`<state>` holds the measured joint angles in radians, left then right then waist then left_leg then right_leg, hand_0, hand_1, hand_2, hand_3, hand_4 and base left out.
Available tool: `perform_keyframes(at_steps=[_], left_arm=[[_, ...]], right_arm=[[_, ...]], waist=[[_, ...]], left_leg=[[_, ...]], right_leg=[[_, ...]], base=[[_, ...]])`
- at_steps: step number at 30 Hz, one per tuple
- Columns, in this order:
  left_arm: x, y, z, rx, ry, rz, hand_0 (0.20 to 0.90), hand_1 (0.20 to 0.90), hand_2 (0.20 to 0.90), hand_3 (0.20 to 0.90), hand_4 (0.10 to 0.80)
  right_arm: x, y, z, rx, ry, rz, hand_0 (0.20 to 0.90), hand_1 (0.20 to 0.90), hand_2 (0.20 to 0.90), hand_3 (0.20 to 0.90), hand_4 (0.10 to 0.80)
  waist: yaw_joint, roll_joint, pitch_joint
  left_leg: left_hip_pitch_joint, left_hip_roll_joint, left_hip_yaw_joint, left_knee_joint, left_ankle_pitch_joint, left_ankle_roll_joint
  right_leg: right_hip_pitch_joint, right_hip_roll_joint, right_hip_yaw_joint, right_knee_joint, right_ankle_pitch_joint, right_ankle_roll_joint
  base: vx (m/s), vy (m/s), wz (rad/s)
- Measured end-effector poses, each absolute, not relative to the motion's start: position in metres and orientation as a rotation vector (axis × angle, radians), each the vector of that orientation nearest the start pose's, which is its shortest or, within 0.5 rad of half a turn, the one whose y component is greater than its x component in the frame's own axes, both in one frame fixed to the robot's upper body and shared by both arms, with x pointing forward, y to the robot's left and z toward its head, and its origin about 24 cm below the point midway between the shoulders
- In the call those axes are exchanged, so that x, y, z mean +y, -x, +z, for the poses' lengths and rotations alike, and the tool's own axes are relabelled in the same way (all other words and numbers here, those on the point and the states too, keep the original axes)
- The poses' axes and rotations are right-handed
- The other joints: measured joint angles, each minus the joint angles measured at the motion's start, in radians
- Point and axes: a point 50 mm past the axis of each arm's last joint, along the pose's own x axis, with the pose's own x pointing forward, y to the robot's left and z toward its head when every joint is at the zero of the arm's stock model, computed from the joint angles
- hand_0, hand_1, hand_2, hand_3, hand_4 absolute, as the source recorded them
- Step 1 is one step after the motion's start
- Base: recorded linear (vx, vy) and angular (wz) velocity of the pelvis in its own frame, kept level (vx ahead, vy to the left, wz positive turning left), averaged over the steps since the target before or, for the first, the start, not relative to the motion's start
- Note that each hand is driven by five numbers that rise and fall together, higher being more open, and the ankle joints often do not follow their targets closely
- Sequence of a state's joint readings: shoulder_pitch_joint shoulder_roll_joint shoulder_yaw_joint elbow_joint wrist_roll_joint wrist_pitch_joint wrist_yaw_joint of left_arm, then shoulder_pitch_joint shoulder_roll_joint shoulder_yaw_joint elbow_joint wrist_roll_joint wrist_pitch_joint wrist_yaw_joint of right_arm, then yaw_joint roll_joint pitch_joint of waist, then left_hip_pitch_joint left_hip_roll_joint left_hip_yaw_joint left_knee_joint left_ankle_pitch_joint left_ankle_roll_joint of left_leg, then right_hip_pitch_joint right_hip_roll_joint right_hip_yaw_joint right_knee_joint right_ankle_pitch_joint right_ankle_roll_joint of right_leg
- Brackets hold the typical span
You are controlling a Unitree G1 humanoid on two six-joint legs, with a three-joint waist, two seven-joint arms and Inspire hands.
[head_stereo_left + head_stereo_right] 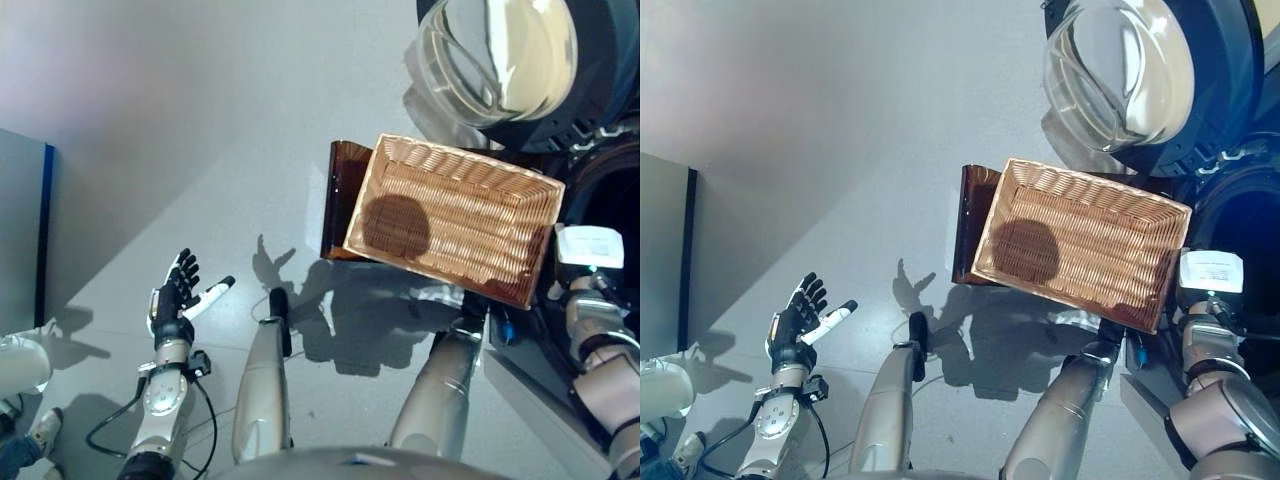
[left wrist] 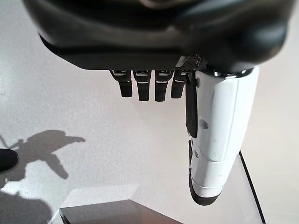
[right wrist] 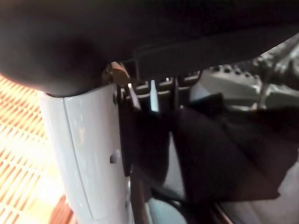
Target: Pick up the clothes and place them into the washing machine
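Clothes show only in the right wrist view, as dark cloth (image 3: 219, 154) bunched against the right hand (image 3: 84, 154). Its fingers are buried in the folds, so I cannot tell whether they are curled round the fabric or lying slack against it. From the head views that hand sits at the washing machine (image 1: 600, 200), just beside the dark drum opening, with the round glass door (image 1: 497, 55) swung open above the wicker basket (image 1: 455, 215). The basket lies between the robot and the machine, resting on a brown stand (image 1: 345, 195), and its woven floor looks bare, so this load seems to be the last of it.

The step in hand is likely the delivery into the drum. To do it well, the right hand should have a firm hold on the fabric and reach well inside the opening before letting go, so that no part of the cloth drapes over the rim or catches on the door seal. It should then draw straight back out without dragging fabric along.

Well away from the basket, the left hand (image 1: 178, 295) hangs idle over the floor with fingers spread and straight, holding nothing.
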<state>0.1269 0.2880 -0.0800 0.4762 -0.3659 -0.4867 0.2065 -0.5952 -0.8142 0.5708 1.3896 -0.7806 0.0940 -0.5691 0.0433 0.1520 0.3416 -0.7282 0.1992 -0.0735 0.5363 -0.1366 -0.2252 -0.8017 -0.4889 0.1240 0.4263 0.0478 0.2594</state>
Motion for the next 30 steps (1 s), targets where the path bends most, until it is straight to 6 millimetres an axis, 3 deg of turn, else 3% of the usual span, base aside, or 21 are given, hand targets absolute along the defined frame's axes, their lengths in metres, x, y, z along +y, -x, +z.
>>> perform_keyframes(at_steps=[1,2,3,23,26,30], left_arm=[[0.237,-0.195,-0.036,0.114,0.019,0.331,0.900,0.900,0.900,0.900,0.800],[0.237,-0.195,-0.036,0.113,0.019,0.331,0.900,0.900,0.900,0.900,0.800],[0.237,-0.195,-0.036,0.112,0.020,0.331,0.900,0.900,0.900,0.900,0.800],[0.245,-0.195,-0.028,0.074,0.029,0.364,0.900,0.900,0.900,0.900,0.800],[0.246,-0.195,-0.027,0.072,0.028,0.371,0.900,0.900,0.900,0.900,0.800],[0.251,-0.193,-0.027,0.074,0.026,0.395,0.900,0.900,0.900,0.900,0.800]], right_arm=[[-0.406,-0.262,0.050,0.562,2.034,-0.320,0.900,0.900,0.900,0.900,0.800],[-0.406,-0.262,0.051,0.568,2.045,-0.320,0.461,0.461,0.461,0.461,0.486],[-0.407,-0.261,0.050,0.575,2.057,-0.314,0.200,0.200,0.200,0.200,0.300],[-0.399,-0.278,0.062,0.537,2.079,-0.302,0.200,0.200,0.200,0.200,0.300],[-0.404,-0.276,0.065,0.550,1.866,-0.452,0.200,0.200,0.200,0.200,0.300],[-0.409,-0.271,0.067,0.510,1.376,-0.757,0.200,0.200,0.200,0.200,0.300]], waist=[[0.000,0.000,0.000],[0.001,0.001,-0.001],[0.001,0.001,-0.001],[0.015,0.002,-0.023],[0.014,0.001,-0.024],[0.016,-0.005,-0.039]], left_leg=[[-0.005,0.000,-0.002,0.003,0.000,0.000],[-0.009,0.000,-0.004,0.005,0.000,0.000],[-0.013,0.000,-0.006,0.006,0.000,0.000],[-0.050,0.019,-0.020,0.023,0.000,-0.001],[-0.050,0.023,-0.019,0.024,0.000,-0.001],[-0.051,0.031,-0.015,0.023,-0.001,-0.001]], right_leg=[[-0.009,0.000,0.002,0.013,-0.003,0.002],[-0.016,0.000,0.002,0.024,-0.008,0.001],[-0.023,0.000,0.003,0.033,-0.014,0.000],[-0.084,0.030,0.025,0.093,-0.037,-0.001],[-0.085,0.033,0.026,0.092,-0.037,-0.001],[-0.091,0.041,0.027,0.093,-0.036,-0.001]], base=[[-0.038,-0.012,0.08],[-0.036,-0.014,0.06],[-0.019,-0.012,0.05],[-0.006,-0.003,0.00],[0.002,-0.001,-0.01],[0.012,0.002,-0.05]])
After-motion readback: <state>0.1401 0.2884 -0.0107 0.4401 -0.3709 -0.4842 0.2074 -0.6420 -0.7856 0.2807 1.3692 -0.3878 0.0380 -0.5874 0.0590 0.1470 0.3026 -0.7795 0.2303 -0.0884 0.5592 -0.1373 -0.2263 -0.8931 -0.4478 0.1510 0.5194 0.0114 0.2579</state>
